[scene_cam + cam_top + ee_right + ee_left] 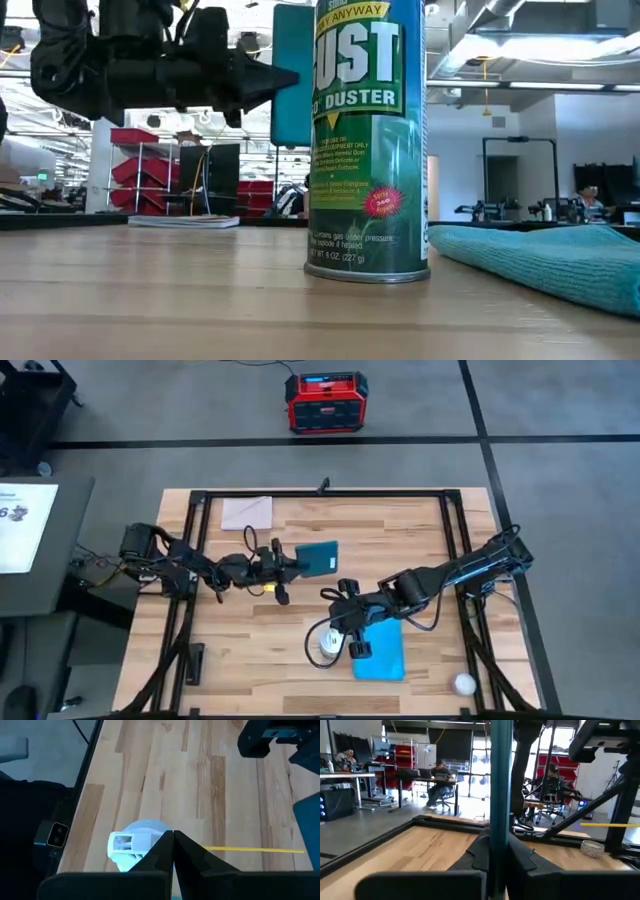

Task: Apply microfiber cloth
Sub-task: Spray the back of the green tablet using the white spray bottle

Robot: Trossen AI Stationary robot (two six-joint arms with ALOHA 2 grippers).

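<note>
High view: wooden table [250,650] seen from straight above. Left gripper [296,565] reaches in from 9 o'clock, its fingers clamped on the near edge of a dark teal device [318,559], which is held up above the boards near table centre. Right gripper [350,622] comes in from 3 o'clock and hangs at about 5 o'clock from centre, over the top of a duster can [329,643]. The microfiber cloth [380,650] lies flat on the table just beside the can, on its 3 o'clock side, partly under the right arm. A pale grey-beige sheet [246,512] lies toward 11 o'clock. A small white round object with a flat top sits at 5 o'clock near the table edge.

Low view: duster can [368,140] stands upright in mid-frame; microfiber cloth [540,255] lies at its 3 o'clock, apart from it. Teal device [292,75] shows its broad face, partly hidden behind the can, held by the left gripper [262,80].

Left wrist view: device [500,795] stands edge-on between the fingers [482,855], gripped. People sit at desks in the room beyond.

Right wrist view: fingers [172,852] are pressed together, empty, directly above the can's white nozzle [131,845].
</note>
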